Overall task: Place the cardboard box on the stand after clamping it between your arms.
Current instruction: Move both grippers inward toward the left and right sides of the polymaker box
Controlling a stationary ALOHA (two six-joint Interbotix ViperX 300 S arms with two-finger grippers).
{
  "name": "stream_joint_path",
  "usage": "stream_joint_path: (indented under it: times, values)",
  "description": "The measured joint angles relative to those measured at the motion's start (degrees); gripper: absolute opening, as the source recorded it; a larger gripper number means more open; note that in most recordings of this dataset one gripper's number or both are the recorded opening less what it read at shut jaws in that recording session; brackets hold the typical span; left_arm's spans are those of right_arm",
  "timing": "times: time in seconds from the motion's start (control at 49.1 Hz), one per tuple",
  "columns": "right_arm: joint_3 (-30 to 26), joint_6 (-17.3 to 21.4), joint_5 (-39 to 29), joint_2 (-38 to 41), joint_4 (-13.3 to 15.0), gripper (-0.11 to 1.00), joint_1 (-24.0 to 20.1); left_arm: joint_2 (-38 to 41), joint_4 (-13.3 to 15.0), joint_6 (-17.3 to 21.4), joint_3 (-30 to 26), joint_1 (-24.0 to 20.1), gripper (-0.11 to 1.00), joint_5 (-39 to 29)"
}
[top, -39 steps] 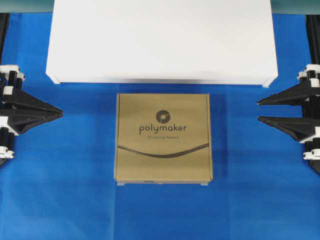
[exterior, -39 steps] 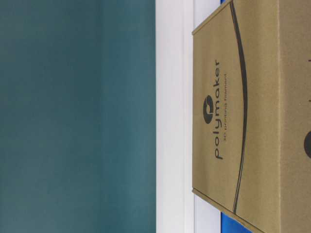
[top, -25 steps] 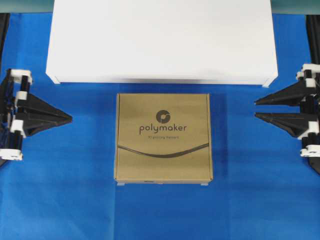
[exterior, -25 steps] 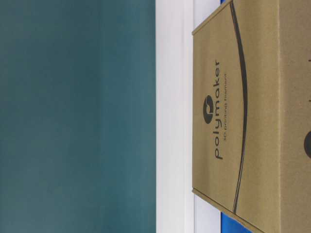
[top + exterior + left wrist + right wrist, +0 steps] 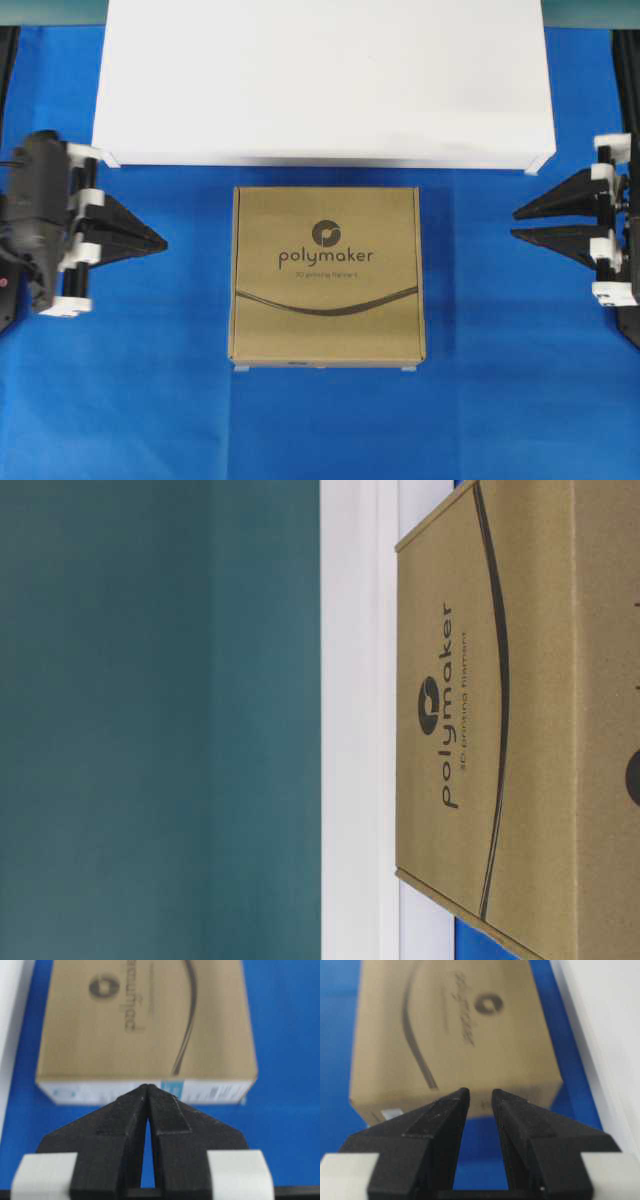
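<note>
The brown cardboard box with the "polymaker" print lies flat on the blue cloth, just in front of the wide white stand. My left gripper is shut and empty, its tips pointing at the box's left side, a gap away. The left wrist view shows the gripper's shut tips before the box's white-labelled side. My right gripper is slightly open and empty, to the right of the box, farther off. The right wrist view shows the gripper facing the box.
Blue cloth covers the table around the box. The table-level view shows the box close up, the stand's white edge and a teal wall behind.
My left gripper has moved right toward the box and its jaws have stayed shut. My right gripper has narrowed its gap and stayed near the right edge.
</note>
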State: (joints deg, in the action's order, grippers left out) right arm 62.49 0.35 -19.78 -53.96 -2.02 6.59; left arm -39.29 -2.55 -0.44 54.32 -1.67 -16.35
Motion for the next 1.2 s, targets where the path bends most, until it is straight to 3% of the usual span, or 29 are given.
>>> stream_joint_path:
  times: [0.285, 0.469, 0.591, 0.652, 0.734, 0.815, 0.917, 1.019, 1.202]
  values:
    - [-2.81, 0.09, -12.92, 5.89, 0.09, 0.07, 1.41, 7.38, -0.18, 0.09, -4.31, 0.79, 0.01, -10.55]
    - [-4.31, 0.0, -15.56, 11.51, 1.14, 0.08, 1.41, 10.81, -0.35, 0.09, -6.77, 0.88, 0.01, -14.68]
    - [-5.01, 0.0, -15.73, 14.68, 1.93, 0.16, 1.58, 11.34, -0.62, 1.67, -7.21, 0.88, 0.01, -15.03]
    - [-5.62, 0.0, -16.61, 16.26, 2.02, 0.27, 1.76, 11.43, -0.7, 2.46, -7.21, 0.97, 0.03, -15.21]
    - [-6.59, 0.0, -18.46, 18.72, 2.11, 0.48, 1.85, 11.6, -0.7, 2.72, -7.21, 0.88, 0.17, -15.12]
    - [-7.65, 0.0, -19.95, 21.09, 2.11, 0.74, 1.85, 12.04, -0.62, 2.81, -7.12, 0.97, 0.41, -14.68]
    - [-8.61, 0.0, -20.13, 23.29, 2.02, 0.95, 1.85, 13.27, -0.7, 2.2, -5.98, 0.88, 0.71, -13.18]
    - [-8.88, 0.0, -18.63, 24.96, 2.11, 1.0, 1.85, 15.21, -0.7, 2.11, -5.1, 0.79, 0.89, -11.78]
    - [-7.73, -0.09, -15.29, 28.13, 2.11, 0.99, 1.76, 18.02, -0.62, 2.37, -3.78, 0.26, 0.87, -5.8]
